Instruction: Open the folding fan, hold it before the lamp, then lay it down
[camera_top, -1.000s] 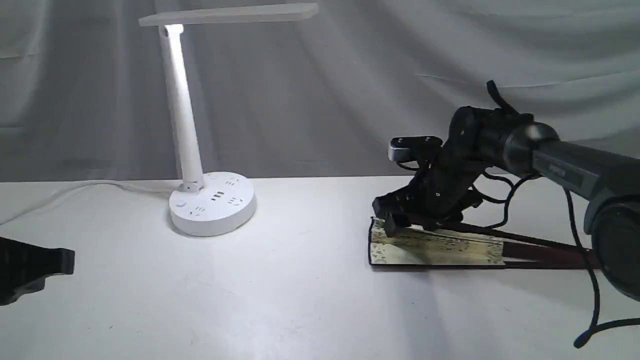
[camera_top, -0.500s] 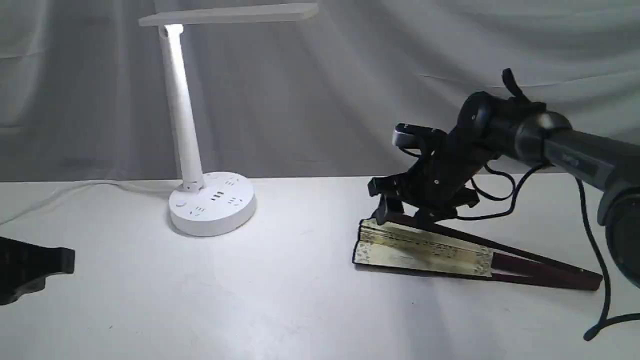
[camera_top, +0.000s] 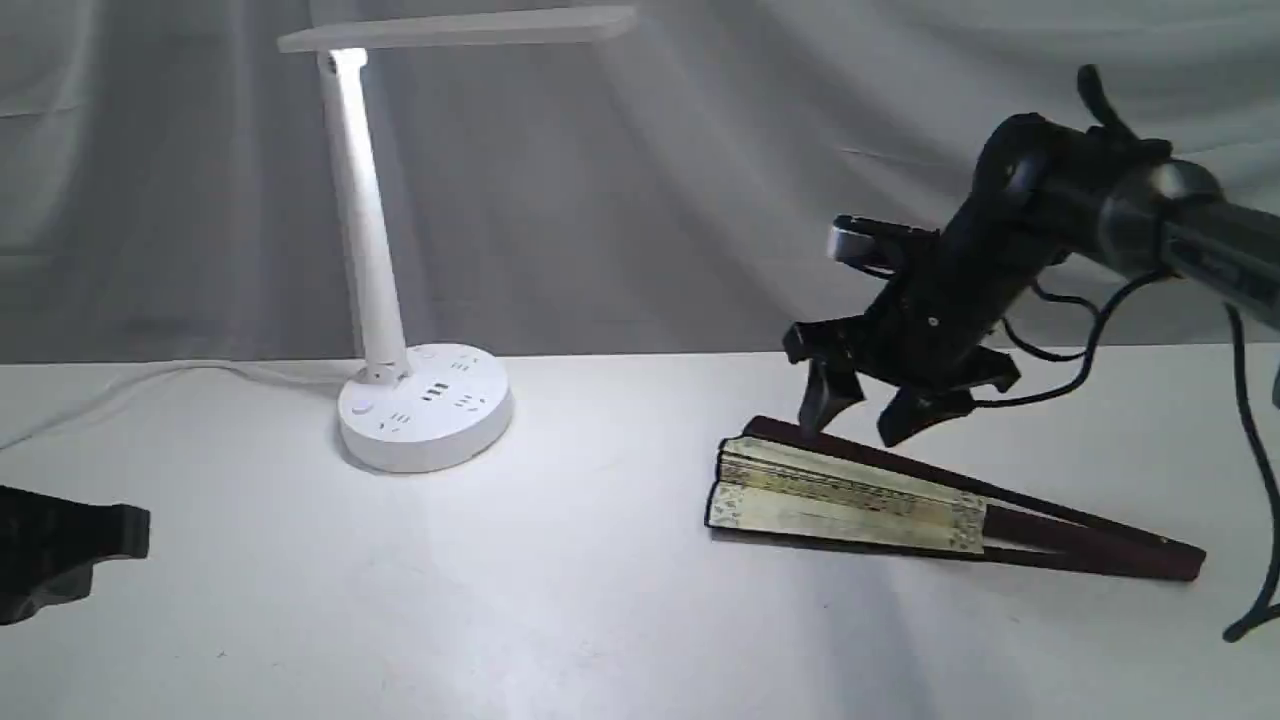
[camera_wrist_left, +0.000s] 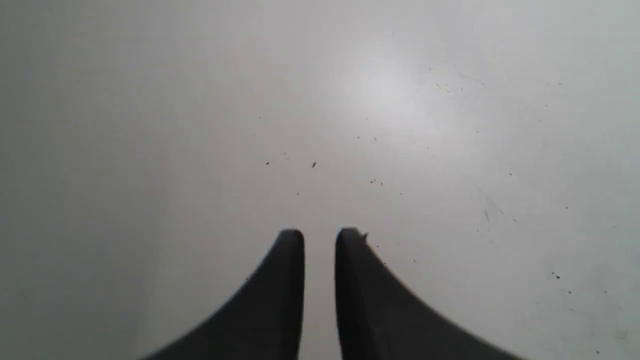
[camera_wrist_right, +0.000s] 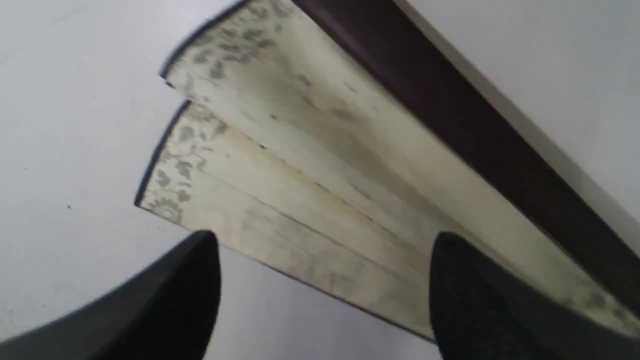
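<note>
The folding fan (camera_top: 850, 495) lies on the white table at the right, only slightly spread, cream pleats facing front and the dark maroon guards running to the right. My right gripper (camera_top: 855, 425) hangs open just above its upper guard, touching nothing. In the right wrist view the fan (camera_wrist_right: 320, 165) fills the space under the open right gripper (camera_wrist_right: 325, 240). The lamp (camera_top: 370, 250) stands lit at the left rear. My left gripper (camera_top: 135, 530) hangs above the table at the far left edge. In its wrist view the left gripper (camera_wrist_left: 320, 235) shows only a thin slit, with nothing in it.
The lamp's round base (camera_top: 425, 405) carries sockets and buttons, and its cord (camera_top: 150, 378) trails left along the table's back edge. A grey cloth backdrop (camera_top: 700, 180) hangs behind. Black cables (camera_top: 1060, 350) loop from the right arm's wrist.
My right gripper has come off the fan's upper guard and risen up and to the right. The fan has swung slightly and settled on the table. The left arm has not moved.
</note>
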